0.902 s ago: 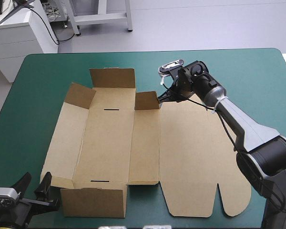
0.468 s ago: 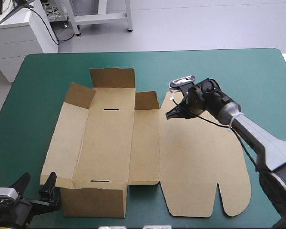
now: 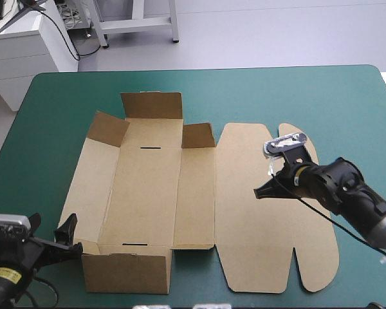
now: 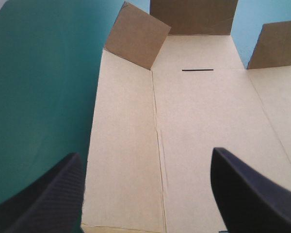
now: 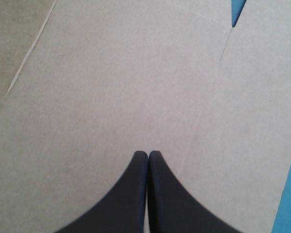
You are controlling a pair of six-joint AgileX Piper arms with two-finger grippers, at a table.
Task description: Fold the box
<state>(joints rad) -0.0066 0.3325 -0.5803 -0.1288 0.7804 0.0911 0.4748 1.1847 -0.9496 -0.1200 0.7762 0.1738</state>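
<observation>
High view: a cut sheet of brown board, the box (image 3: 148, 193), lies mid-counter (image 3: 58, 103) on the teal-green cover. Its near wall and far flaps are raised, and its lid (image 3: 270, 244) lies flat.
Left wrist view: the left gripper (image 4: 145, 153) is spread wide at the box's near end.
Right wrist view: the right gripper (image 5: 148, 154) is pressed together, empty, over the lid.

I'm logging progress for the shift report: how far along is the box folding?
Early. Done: on the box, the near end wall and far end wall stand raised. In hand: nothing gripped; the left gripper is open at the near end, the right gripper shut above the flat lid. Left: the long side walls lie flat, to be raised and tucked.
</observation>
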